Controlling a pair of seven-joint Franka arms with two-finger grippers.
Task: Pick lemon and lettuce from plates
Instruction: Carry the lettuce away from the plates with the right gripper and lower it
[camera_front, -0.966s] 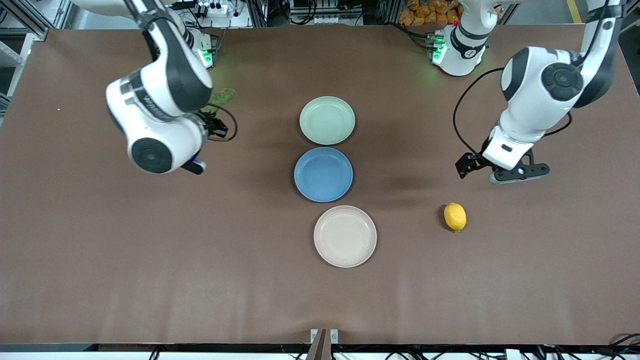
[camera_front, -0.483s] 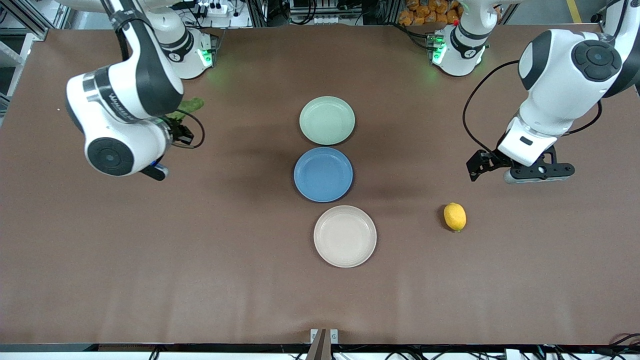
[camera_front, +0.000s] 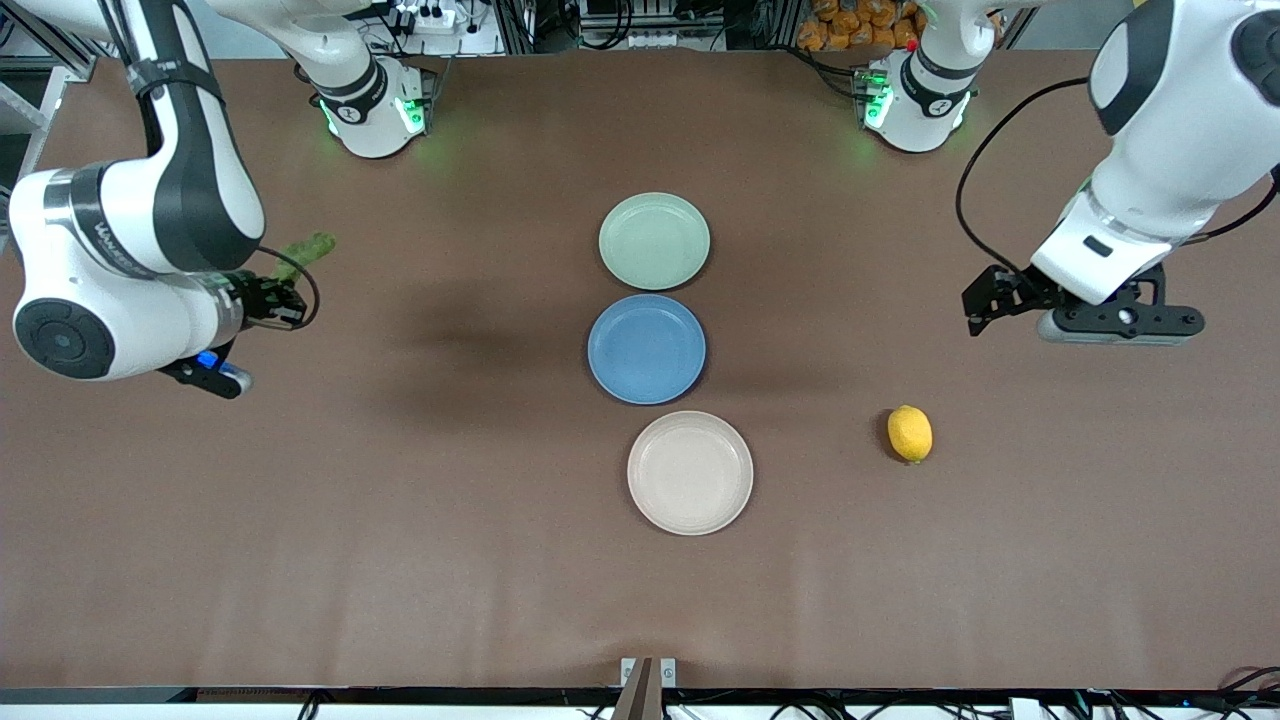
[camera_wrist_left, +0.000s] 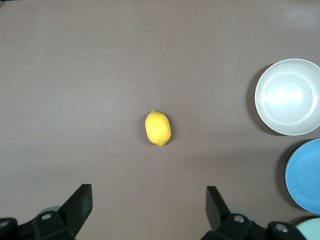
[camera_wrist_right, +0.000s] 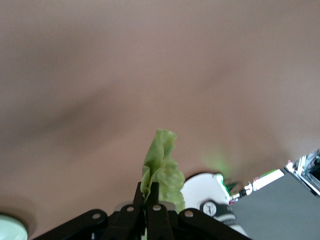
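Observation:
The yellow lemon (camera_front: 910, 433) lies on the bare table toward the left arm's end, beside the beige plate (camera_front: 690, 472) and apart from it. My left gripper (camera_front: 1120, 328) hangs open over bare table, with nothing between its fingers; its wrist view shows the lemon (camera_wrist_left: 158, 128) well clear of the left gripper (camera_wrist_left: 148, 200). My right gripper (camera_front: 285, 292) is shut on the green lettuce (camera_front: 305, 250), held in the air over the right arm's end of the table. The right wrist view shows the leaf (camera_wrist_right: 162, 165) sticking out past the right gripper (camera_wrist_right: 148, 189). Nothing lies on the mint plate (camera_front: 654, 240).
A blue plate (camera_front: 647, 348) with nothing on it sits between the mint and beige plates in a row at the table's middle. The left wrist view catches the beige plate (camera_wrist_left: 260, 100) and blue plate (camera_wrist_left: 305, 175). The two arm bases (camera_front: 370, 100) stand at the back edge.
The right arm has carried the lettuce away from the plates toward its own end of the table. The left arm has drawn off toward its end. The lemon has not moved.

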